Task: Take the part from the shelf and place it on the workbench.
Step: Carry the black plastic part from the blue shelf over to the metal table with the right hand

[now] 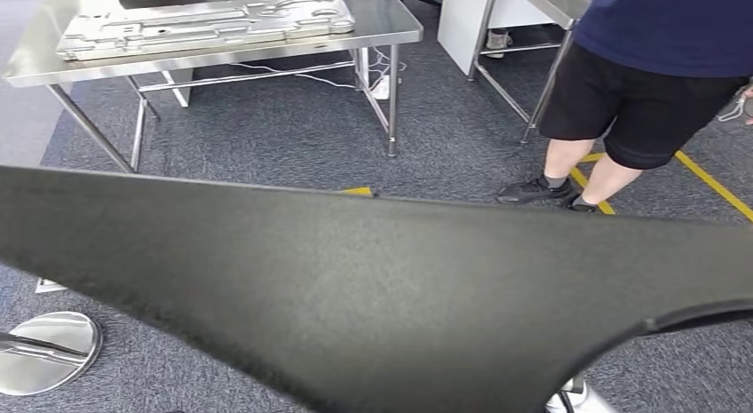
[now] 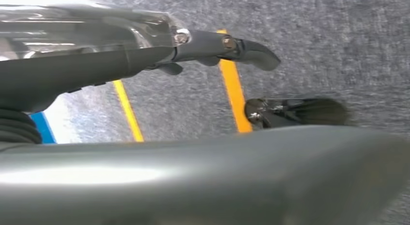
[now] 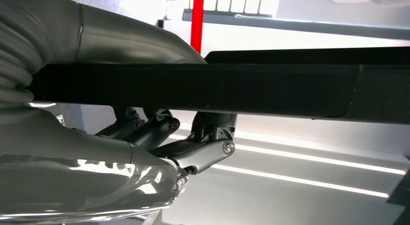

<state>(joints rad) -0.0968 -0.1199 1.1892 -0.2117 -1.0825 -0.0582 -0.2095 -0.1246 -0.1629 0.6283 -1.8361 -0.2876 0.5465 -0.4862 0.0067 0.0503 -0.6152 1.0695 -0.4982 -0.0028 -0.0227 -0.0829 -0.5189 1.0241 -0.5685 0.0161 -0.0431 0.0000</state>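
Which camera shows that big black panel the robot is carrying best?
The head view: the black panel spans the frame, its flat face and curved edge visible. The right wrist view shows its dark edge, gripped by the right hand. The left wrist view shows a grey surface beside the left hand.

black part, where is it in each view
Head view: the black part spans the whole lower half, edge to edge.
Left wrist view: I cannot tell it apart; the left hand sits over carpet with yellow floor tape.
Right wrist view: a dark band across the middle, gripped by the right hand.
Shared landmark: yellow floor tape, also in the head view.
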